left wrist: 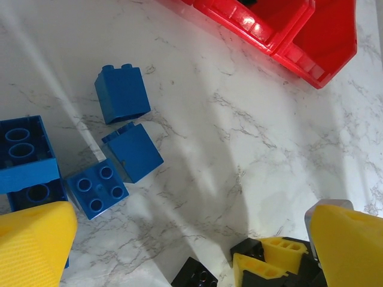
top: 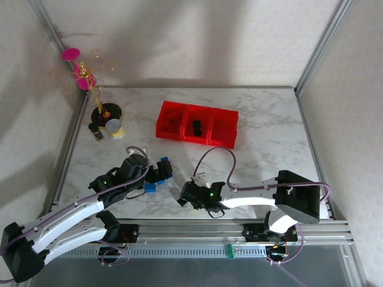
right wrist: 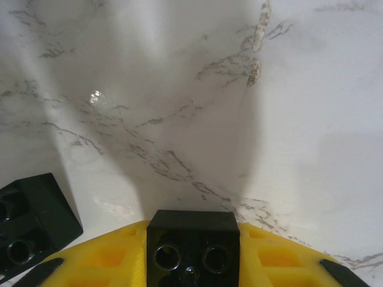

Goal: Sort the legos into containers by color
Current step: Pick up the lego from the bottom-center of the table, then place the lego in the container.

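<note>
My right gripper [right wrist: 192, 258] is shut on a black lego [right wrist: 192, 242], its yellow fingers [right wrist: 102, 263] pressed against both sides, low over the marble. A second black lego [right wrist: 29, 222] lies just to its left. In the top view the right gripper [top: 184, 201] sits at the table's near middle. My left gripper [left wrist: 191, 251] hangs open with nothing between its yellow pads [left wrist: 33, 245]. Several blue legos [left wrist: 122, 92] [left wrist: 133, 151] [left wrist: 97, 187] lie beneath and around it. The red containers [top: 197, 124] stand in a row at the back, with dark bricks in the middle bin.
Small round jars [top: 114, 127] and a pink and gold ornament [top: 84, 75] stand at the back left corner. Aluminium frame posts and white walls close in the table. The right gripper's yellow fingers [left wrist: 269, 257] and a loose black brick [left wrist: 197, 276] lie close under the left gripper.
</note>
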Robot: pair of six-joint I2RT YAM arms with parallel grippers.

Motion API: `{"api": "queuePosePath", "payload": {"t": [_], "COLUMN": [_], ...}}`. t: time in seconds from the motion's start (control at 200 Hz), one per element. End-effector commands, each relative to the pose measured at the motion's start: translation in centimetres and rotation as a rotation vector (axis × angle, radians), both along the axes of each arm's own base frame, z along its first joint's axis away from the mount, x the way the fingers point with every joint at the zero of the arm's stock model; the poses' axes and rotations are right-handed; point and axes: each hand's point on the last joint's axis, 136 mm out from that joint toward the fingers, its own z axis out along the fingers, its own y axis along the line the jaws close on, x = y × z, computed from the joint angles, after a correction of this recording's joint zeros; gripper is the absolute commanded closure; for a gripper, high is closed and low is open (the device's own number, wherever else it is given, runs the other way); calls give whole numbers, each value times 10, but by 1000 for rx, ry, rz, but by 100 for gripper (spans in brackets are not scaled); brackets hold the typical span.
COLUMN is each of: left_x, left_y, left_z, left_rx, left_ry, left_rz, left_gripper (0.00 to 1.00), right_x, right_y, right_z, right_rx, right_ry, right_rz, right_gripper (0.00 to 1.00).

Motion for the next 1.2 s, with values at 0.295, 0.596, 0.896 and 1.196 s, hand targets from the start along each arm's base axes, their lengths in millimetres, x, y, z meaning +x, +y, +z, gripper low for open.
{"api": "queuePosePath", "payload": {"t": [0.295,0.596,0.896,1.196], "left_x": [29,53,76,87], "left_y": [2,7,18,23], "left_z": [48,77,81,75], "left_rx": [29,39,46,69], "left_ry": [-140,-214,-222,-205], "left_rz": [81,145,198,210], "left_gripper": [0,0,0,0], "right_x": [94,194,284,340], "right_y": [14,15,27,29], "right_z": [94,126,112,87], "right_rx": [146,185,135,86], "right_ry": [-213,-351,-405,-417], "right_rz": [-104,-193,-197,-207], "right_gripper": [67,67,67,62]}}
